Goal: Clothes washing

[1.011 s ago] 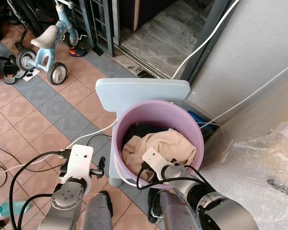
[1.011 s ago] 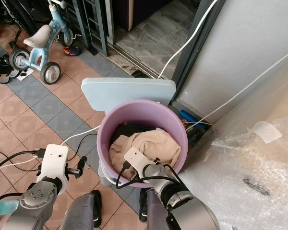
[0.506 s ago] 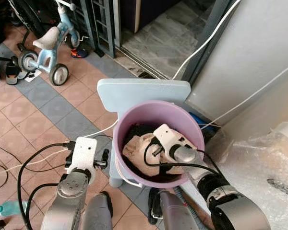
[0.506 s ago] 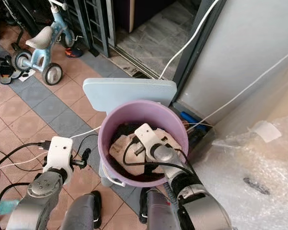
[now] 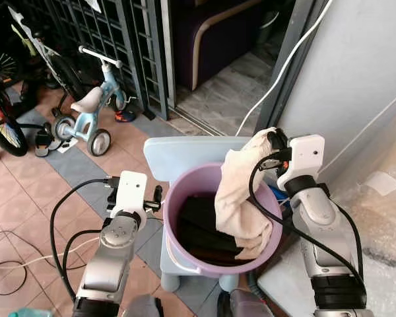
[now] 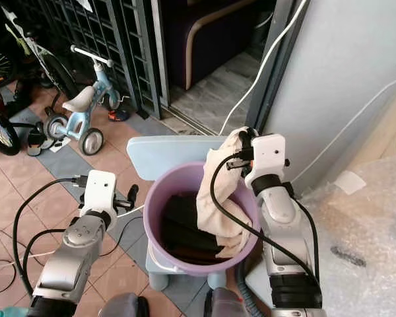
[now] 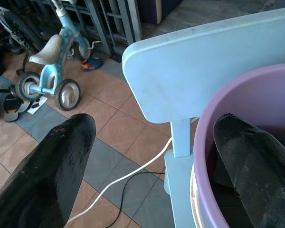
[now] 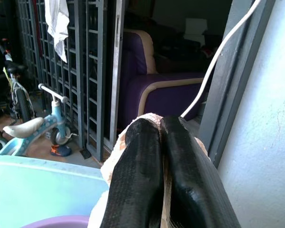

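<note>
A purple bucket (image 5: 173,191) stands on a light blue child's chair (image 5: 185,146), with dark clothes (image 5: 201,221) inside. My right gripper (image 5: 272,146) is shut on a beige garment (image 5: 236,191), holding it up above the bucket's far right rim; the cloth hangs down into the bucket. In the right wrist view the two black fingers (image 8: 147,175) press together with beige cloth (image 8: 133,126) between them. My left gripper (image 5: 152,198) hovers open by the bucket's left rim, its fingers (image 7: 47,175) spread wide and empty.
A light blue tricycle (image 5: 86,112) and a bicycle wheel (image 5: 3,129) stand at the left by a metal gate (image 5: 112,39). Cables lie on the tiled floor (image 5: 26,198). A grey wall (image 5: 356,72) with a white cable rises at the right, above bubble wrap (image 5: 383,218).
My right gripper has risen out of the bucket with the beige garment, lifting it above the rim. The camera has tilted up, showing more of the gate and doorway.
</note>
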Available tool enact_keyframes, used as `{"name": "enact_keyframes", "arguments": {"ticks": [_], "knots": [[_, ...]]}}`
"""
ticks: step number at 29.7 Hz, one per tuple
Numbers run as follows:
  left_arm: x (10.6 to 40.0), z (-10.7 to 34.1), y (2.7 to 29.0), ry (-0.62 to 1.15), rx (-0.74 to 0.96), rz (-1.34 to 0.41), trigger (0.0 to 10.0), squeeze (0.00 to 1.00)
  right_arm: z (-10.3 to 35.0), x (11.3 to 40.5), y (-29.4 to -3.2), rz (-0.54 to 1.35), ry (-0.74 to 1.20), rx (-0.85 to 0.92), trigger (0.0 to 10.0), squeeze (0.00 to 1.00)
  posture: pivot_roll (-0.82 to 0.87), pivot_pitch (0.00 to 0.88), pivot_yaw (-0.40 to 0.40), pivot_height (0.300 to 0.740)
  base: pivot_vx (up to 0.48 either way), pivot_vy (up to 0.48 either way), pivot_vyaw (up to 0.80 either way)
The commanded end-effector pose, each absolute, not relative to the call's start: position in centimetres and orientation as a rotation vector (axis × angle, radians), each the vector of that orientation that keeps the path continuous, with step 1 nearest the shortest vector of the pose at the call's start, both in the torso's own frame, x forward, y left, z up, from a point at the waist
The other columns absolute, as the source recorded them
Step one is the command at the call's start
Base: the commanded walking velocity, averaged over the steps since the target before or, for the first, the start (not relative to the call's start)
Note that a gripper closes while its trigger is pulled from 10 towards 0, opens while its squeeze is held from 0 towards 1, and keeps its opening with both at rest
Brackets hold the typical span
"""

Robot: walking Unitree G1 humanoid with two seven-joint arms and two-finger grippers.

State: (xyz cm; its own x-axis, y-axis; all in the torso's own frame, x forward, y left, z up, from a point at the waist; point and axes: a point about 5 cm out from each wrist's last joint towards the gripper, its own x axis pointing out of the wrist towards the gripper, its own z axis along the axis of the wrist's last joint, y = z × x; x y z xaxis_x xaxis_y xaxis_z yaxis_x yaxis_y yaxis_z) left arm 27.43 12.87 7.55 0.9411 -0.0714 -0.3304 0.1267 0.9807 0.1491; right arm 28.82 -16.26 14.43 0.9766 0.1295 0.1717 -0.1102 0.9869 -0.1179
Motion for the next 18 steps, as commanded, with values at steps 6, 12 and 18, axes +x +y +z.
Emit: {"name": "enact_keyframes", "arguments": {"ticks": [6,12,18], "knots": [[29.1,7.4,12.4,0.303,0.182,-0.15,10.0,0.0,19.0,30.3,-19.1,-0.092,-0.311,-0.14,0.0,0.0,-0.1,0.0,0.08,0.74,0.0,0.0,0.0],[29.5,7.5,12.5,0.284,0.187,-0.15,10.0,0.0,23.1,31.9,-25.9,-0.378,-0.378,-0.138,0.0,0.0,-0.1,0.0,0.083,0.74,0.0,0.0,0.0],[29.6,7.5,12.2,0.263,0.182,-0.158,10.0,0.0,24.0,32.1,-29.0,-0.479,-0.365,-0.182,1.1,0.0,-0.1,0.0,0.072,0.74,0.0,0.0,-0.26]]}}
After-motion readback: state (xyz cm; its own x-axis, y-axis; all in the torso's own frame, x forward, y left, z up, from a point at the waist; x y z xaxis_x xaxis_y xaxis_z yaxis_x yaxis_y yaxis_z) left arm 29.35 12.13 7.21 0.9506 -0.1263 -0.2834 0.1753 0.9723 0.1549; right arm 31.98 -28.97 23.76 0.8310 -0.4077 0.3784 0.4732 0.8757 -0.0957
